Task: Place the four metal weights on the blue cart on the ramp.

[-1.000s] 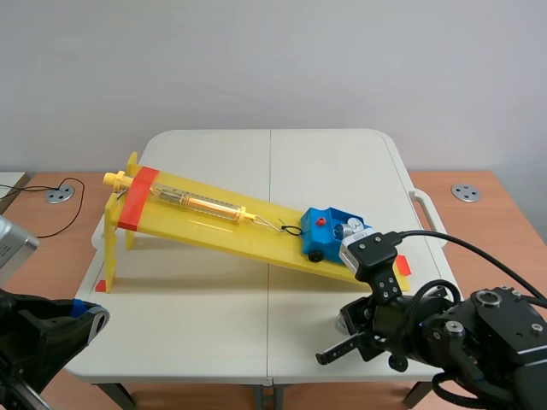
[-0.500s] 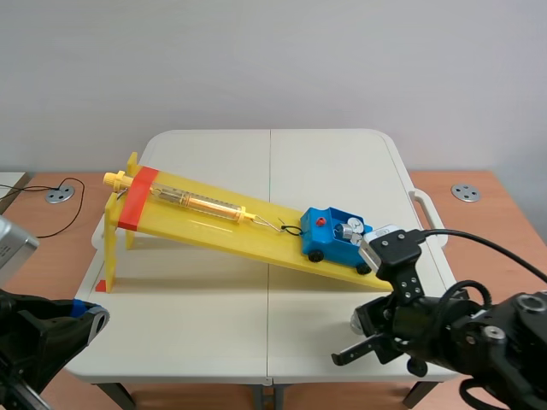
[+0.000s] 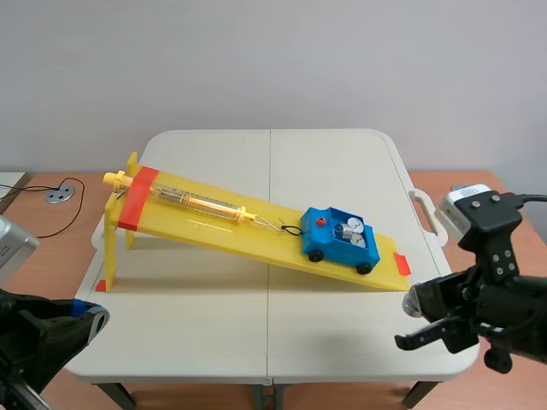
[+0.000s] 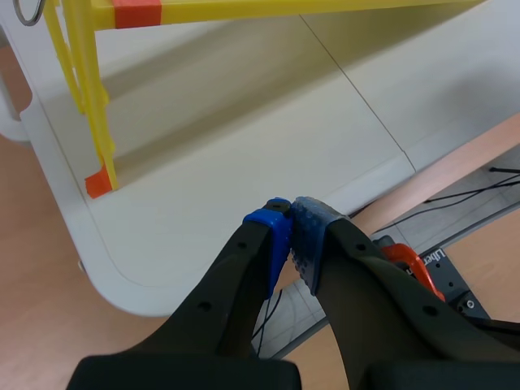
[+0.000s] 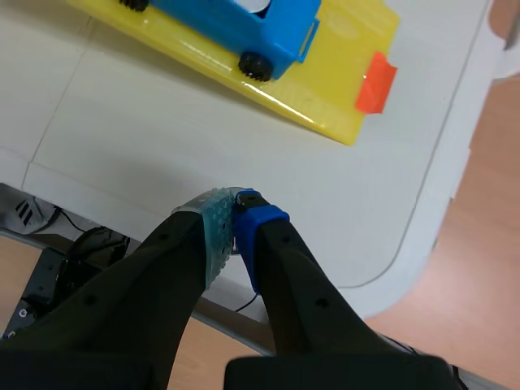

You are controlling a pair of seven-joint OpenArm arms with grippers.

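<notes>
- The cart (image 3: 339,238) sits on the lower half of the ramp (image 3: 214,224), at about 4 o'clock from the ramp's middle, wheels on the yellow board.
- The weights (image 3: 349,230) lie as a silvery cluster in the cart's open bed; their number cannot be counted for sure.
- A thin cord runs from the cart's front, toward 10 o'clock, to a yellow tube (image 3: 201,203) lying along the ramp.
- The ramp stands on the table (image 3: 256,337), its high end at 9 o'clock and its low end at 4 o'clock.
- The right gripper (image 3: 417,338) hangs at 4 o'clock of the scene, over the table's near right part and well apart from the cart. Its arm is folded behind it, the wrist block raised above it.
- In its wrist view the right gripper (image 5: 236,205) is clenched, pad against pad, grasping nothing. It hovers over the table's near edge, and the cart (image 5: 244,28) lies ahead at 12 o'clock.
- The left arm (image 3: 47,333) lies low at 7 o'clock of the scene, outside the table's near left corner.
- The left gripper (image 4: 289,221) is also clenched pad to pad and grasps nothing. It is over the table's rim, with the ramp's leg (image 4: 91,106) ahead toward 10 o'clock.
</notes>
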